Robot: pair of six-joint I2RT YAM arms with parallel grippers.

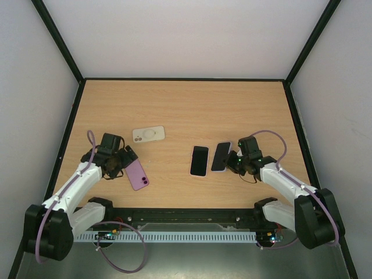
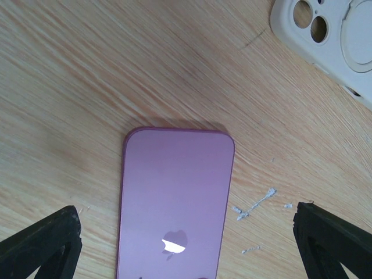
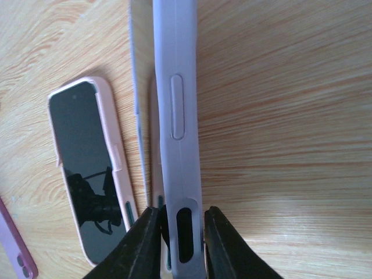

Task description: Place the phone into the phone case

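Toward the left edge of the desk (image 1: 186, 104), the purple phone (image 1: 138, 174) lies flat, back up and bare. Its long axis runs far-left to near-right, with its camera end toward the near edge. The left gripper (image 1: 124, 160) straddles it with fingers spread wide. Right of centre, the right gripper (image 3: 181, 244) pinches the lavender case (image 3: 177, 87), which is tilted with a dark screen facing up. Insertion looks unstarted, since phone and case are well apart.
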